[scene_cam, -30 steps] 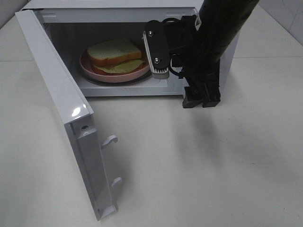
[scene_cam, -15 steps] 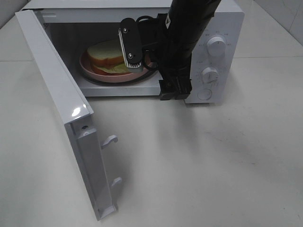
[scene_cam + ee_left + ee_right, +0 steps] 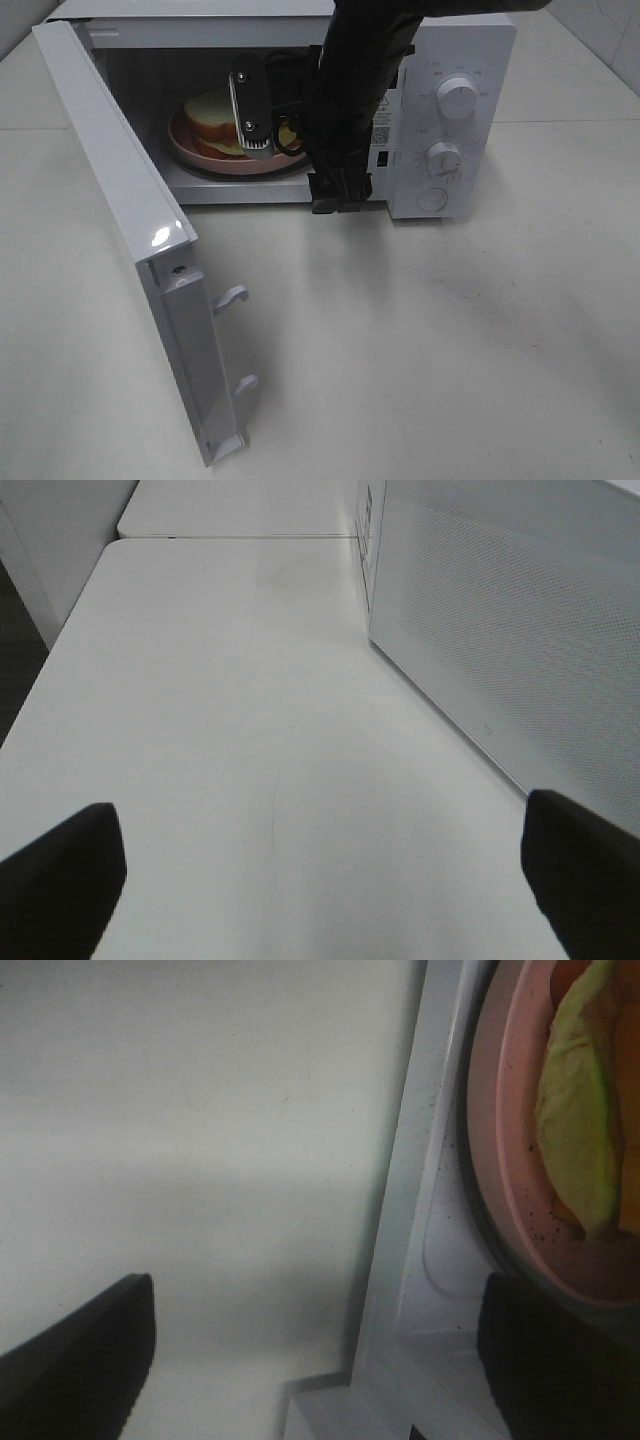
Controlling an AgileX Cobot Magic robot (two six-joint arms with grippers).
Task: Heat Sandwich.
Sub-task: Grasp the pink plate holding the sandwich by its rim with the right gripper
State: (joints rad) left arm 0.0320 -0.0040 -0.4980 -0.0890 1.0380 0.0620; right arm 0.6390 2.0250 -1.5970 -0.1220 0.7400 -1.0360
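Inside the open microwave (image 3: pixel 480 60), at the far left of the scene, the sandwich (image 3: pixel 210 106) lies flat on a round pink plate (image 3: pixel 188 150) seated on the cavity floor. The door (image 3: pixel 120 190) stands swung out toward the near left.

**Finger state.** The right fingers (image 3: pixel 75 1360) are spread wide at the cavity mouth, just in front of the plate's near rim, and grip nothing. The left fingers (image 3: pixel 60 880) are also spread wide and empty, held over the counter (image 3: pixel 450 350) beside the microwave's perforated open door.

**Handling properties (judged).**
- Weight: light.
- Stiffness: the bread is soft and will dent under a firm pinch.
- Stack: the layers look loose; the green leaf (image 3: pixel 575 1130) overhangs the crust and could slide out if the stack is tilted.
- Surface: the crust is dry, so slip is unlikely.

**Where to take hold.** Do not pinch the bread. Grip the plate by its near rim — the rigid part, and the one closest to the opening — and keep it level. The rim looks smooth, so a shallow grip may slip.

**Task status.** With the sandwich already in the cavity, no regrasp appears necessary; closing the door looks like the step due.
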